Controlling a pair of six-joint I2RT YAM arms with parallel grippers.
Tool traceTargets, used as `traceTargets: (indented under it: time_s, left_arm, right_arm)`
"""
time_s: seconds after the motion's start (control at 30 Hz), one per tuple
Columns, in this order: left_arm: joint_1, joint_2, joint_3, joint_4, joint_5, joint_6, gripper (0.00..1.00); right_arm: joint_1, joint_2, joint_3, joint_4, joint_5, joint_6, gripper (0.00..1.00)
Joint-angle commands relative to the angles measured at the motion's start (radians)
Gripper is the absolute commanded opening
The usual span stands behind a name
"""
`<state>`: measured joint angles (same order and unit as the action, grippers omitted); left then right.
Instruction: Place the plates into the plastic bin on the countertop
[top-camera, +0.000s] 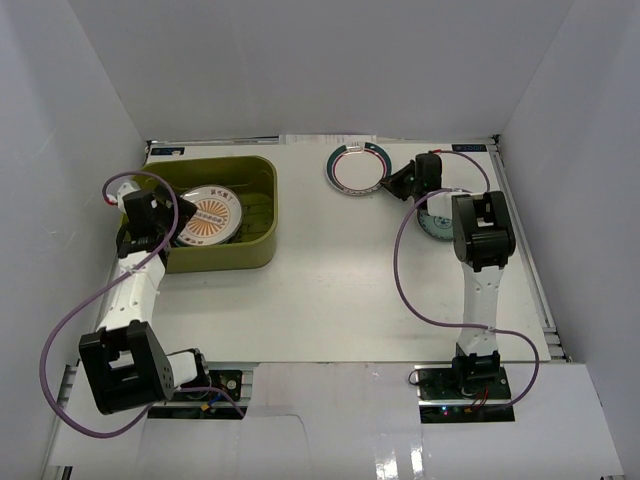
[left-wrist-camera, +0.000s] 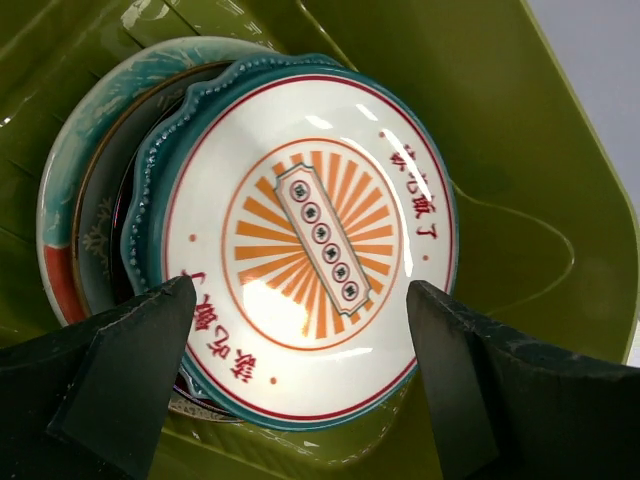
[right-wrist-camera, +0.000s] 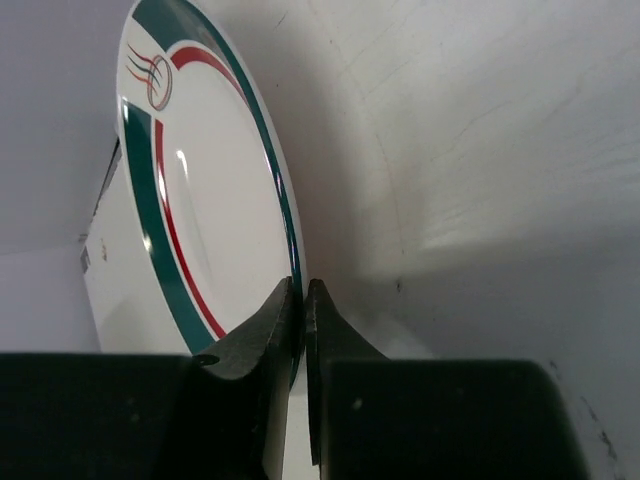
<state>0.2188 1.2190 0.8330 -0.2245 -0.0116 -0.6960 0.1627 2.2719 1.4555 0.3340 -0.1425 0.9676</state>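
Orange-sunburst plate (left-wrist-camera: 315, 250), red Chinese lettering (left-wrist-camera: 411, 186), in bin (left-wrist-camera: 530, 180), right fingers (right-wrist-camera: 262, 340) pinching white plate (right-wrist-camera: 205, 210)

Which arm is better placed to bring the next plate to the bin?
Right. The right gripper is shut on the rim of the white plate; the left gripper hangs open, empty, over the bin.

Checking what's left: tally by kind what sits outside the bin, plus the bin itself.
Plates: 2 (white plate, rim pinched in the right fingers; teal plate, partly hidden under the right arm)
Bin: 1
Total: 3
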Motion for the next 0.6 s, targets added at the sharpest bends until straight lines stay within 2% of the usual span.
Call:
traceTargets:
  time_s: [0.0,0.2,0.3,0.4,0.5,0.57]
  left_arm:
    - [0.005,-0.058,0.034,-0.05,0.007,0.033,0.98]
    - [0.004,-0.13,0.081,0.059,0.264,0.023,0.98]
    - [0.004,-0.153,0.116,0.062,0.335,0.02,0.98]
    - [-0.019,-0.171,0.147,0.065,0.404,0.018,0.98]
    - [-0.058,-0.174,0.187,0.089,0.487,0.015,0.98]
    - [-0.071,-0.182,0.209,0.123,0.567,0.007,0.98]
  right_arm:
    - [-0.018,-0.089,-0.084,0.109,0.001,0.013,0.08]
    - [-0.035,-0.349,-0.217,0.227,-0.032,-0.058,0.08]
    - [-0.029,-0.491,-0.266,0.253,-0.072,-0.095,0.08]
    - [0.02,-0.609,-0.259,0.22,-0.091,-0.154,0.08]
    - [0.166,-0.621,-0.19,0.156,-0.086,-0.22,0.08]
    - [0.222,-0.608,-0.152,0.148,-0.086,-0.225,0.08]
